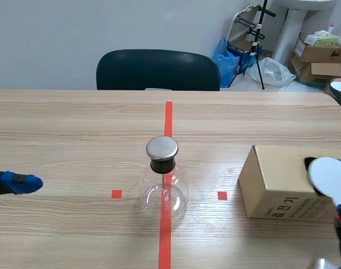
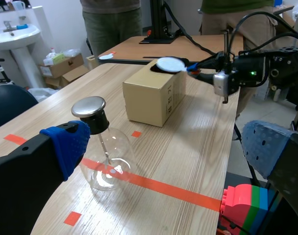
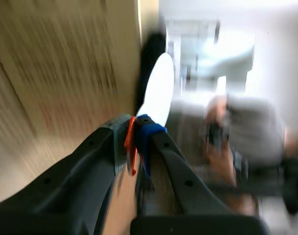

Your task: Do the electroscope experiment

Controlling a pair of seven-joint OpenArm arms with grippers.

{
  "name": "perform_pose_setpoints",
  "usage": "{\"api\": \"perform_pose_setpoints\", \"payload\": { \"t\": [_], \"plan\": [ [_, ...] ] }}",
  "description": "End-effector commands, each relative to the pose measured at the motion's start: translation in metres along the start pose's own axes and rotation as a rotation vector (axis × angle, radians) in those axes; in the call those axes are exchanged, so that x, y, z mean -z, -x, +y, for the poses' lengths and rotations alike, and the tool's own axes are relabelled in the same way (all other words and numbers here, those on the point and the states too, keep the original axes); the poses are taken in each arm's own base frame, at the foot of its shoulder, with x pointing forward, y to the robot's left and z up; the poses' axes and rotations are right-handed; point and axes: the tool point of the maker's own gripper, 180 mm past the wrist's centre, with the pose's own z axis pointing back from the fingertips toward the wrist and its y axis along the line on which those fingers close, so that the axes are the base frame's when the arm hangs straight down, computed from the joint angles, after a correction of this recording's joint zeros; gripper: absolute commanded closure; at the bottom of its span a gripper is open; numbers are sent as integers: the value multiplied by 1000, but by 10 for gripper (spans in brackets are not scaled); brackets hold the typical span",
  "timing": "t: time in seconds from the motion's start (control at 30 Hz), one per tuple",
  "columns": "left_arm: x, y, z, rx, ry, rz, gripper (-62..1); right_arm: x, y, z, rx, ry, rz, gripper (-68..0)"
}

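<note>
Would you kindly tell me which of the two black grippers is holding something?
The right gripper: it is shut on a white round disc, whereas the left gripper stands open and empty.

The scene camera looks far across the table [image 1: 75,129], the left wrist camera rightward, both sharing flask [image 1: 164,193] and box [image 1: 274,188].

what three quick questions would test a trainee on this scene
1. True or false: the glass flask stands on the red tape line.
2. Which claw grips the white disc: A left, B right?
3. Fill in: by the robot's own sides, the cardboard box sits on the flask's ____ side.
Key: 1 true; 2 B, the right claw is shut on it; 3 right.
</note>
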Motion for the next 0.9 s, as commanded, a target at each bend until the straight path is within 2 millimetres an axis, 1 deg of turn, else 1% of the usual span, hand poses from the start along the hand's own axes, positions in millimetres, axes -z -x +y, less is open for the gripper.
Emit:
{"api": "perform_pose_setpoints", "payload": {
  "t": [0.0,0.03,0.1,0.13,0.17,0.2,0.27,0.3,0.33,0.43,0.47,0.5,0.57,0.6,0.63,0.67,0.77,0.8,0.83,0.87],
  "plan": [
    [1,-6,2,1,-12,-29,-623,0,9,-10,-58,36,4,-9],
    [1,-6,2,1,-12,-29,-623,-1,-2,-8,-70,28,-57,-9],
    [1,-6,2,1,-11,-29,-623,-4,-32,-6,-74,21,-224,-9],
    [1,-6,2,1,-11,-29,-623,-6,-40,-5,-71,22,-265,-9],
    [1,-6,2,1,-11,-29,-623,-5,-38,-6,-64,28,-250,-9],
    [1,-6,2,1,-11,-29,-623,-3,-27,-8,-53,35,-188,-9],
    [1,-6,2,1,-12,-29,-623,-1,1,-9,-50,36,-33,-9],
    [1,-6,2,1,-12,-29,-623,-2,5,-9,-52,34,-7,-9],
    [1,-6,2,1,-12,-29,-623,-2,1,-8,-59,29,-33,-9],
    [1,-6,2,1,-12,-29,-623,-5,-32,-6,-65,23,-218,-9],
    [1,-6,2,1,-12,-29,-623,-5,-34,-5,-64,23,-225,-9],
    [1,-6,2,1,-12,-29,-623,-4,-27,-7,-56,29,-186,-9],
    [1,-6,2,1,-12,-29,-623,-1,-2,-8,-53,34,-46,-9],
    [1,-6,2,1,-12,-29,-623,-1,7,-9,-52,35,5,-9],
    [1,-6,2,1,-12,-29,-623,-1,10,-9,-52,36,18,-9],
    [1,-6,2,1,-12,-29,-623,-1,6,-9,-56,34,-1,-9],
    [1,-6,2,1,-12,-29,-623,-2,-21,-7,-62,30,-151,-9],
    [1,-6,2,1,-12,-29,-623,-2,-24,-7,-61,30,-168,-9],
    [1,-6,2,1,-12,-29,-623,-2,-21,-8,-58,32,-155,-9],
    [1,-6,2,1,-12,-29,-623,-2,-14,-8,-54,35,-116,-9]
  ]
}}
